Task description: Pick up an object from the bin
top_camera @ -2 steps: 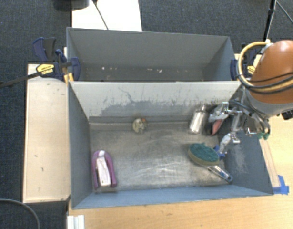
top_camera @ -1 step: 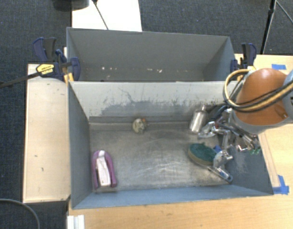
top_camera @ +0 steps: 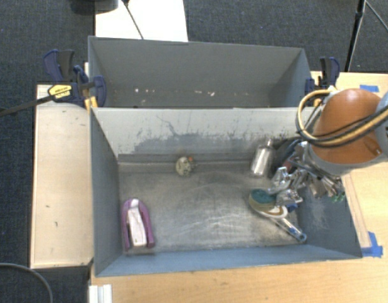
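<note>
Gripper [top_camera: 287, 191] sits low at the bin's [top_camera: 105, 188] right side, just above a teal scoop [top_camera: 264, 200] (clenched or released, can't tell). Scoop's rounded, so it might skid off toward the silver can [top_camera: 262, 159].

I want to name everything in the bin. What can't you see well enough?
Camera view: the small round thing by the back wall is too small to name.
Camera view: the teal and white thing at the right is partly covered by the gripper, so its shape is unclear.
</note>
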Controlling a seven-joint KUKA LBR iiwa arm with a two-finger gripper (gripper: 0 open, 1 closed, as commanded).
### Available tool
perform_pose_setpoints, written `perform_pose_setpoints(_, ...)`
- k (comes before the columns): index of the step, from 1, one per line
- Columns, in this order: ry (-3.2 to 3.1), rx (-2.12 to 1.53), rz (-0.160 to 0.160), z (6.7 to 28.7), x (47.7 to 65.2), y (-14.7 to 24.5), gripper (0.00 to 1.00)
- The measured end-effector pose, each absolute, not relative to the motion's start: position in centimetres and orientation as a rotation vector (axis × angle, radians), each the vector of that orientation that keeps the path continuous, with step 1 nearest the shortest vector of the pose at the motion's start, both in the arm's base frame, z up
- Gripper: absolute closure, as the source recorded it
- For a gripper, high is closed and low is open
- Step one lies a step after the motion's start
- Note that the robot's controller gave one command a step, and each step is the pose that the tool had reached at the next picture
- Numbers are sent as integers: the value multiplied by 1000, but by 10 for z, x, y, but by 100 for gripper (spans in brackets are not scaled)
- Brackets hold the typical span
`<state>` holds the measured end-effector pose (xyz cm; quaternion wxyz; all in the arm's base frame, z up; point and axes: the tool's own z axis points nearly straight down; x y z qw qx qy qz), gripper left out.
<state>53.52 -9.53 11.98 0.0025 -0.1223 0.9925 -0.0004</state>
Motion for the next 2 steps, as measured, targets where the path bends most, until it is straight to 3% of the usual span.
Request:
perform_pose_setpoints(1, 3123, -141, -10, 94, 545, -96, 100)
perform_pose_setpoints(2, 3123, -222, -3, 208, 550, -88, 100)
